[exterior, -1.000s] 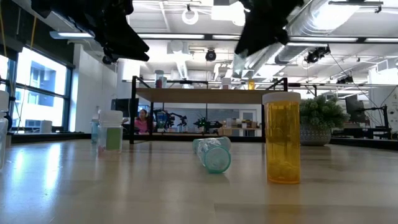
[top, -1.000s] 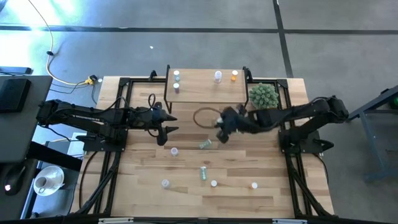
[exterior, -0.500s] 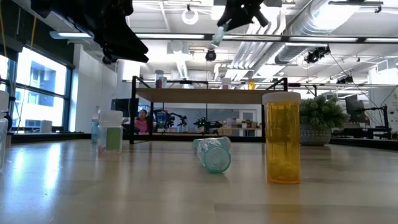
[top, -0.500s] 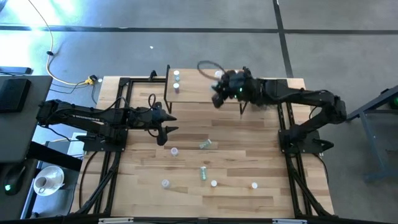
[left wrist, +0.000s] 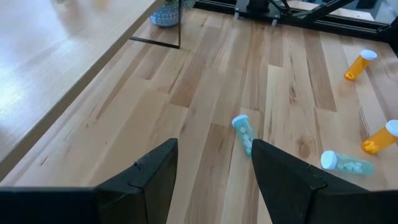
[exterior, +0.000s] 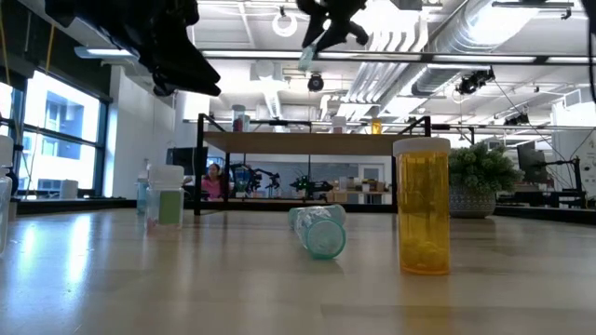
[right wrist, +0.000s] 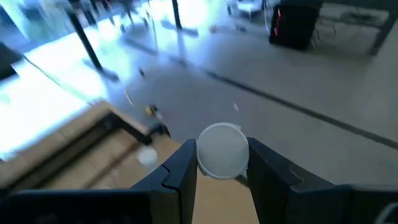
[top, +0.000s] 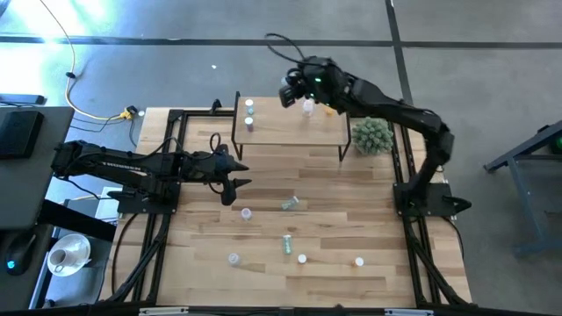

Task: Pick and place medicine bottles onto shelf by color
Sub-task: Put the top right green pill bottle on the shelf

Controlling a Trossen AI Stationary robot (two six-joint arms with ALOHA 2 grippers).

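Left gripper (top: 230, 183) hovers over the table's (top: 202, 263) left-middle area, fingers (left wrist: 152, 180) spread wide with nothing between them. Shelf (top: 290, 130) at the far edge carries 2 bottles at its left end and 2 at its right. Loose bottles lie on the planks, among them a green bottle (top: 289, 204) on its side. Right gripper (top: 290, 90) hangs above the shelf, clamped on a white-capped bottle (right wrist: 222, 151).

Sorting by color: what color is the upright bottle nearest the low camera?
Orange bottle with a white cap, clearest in the low view.
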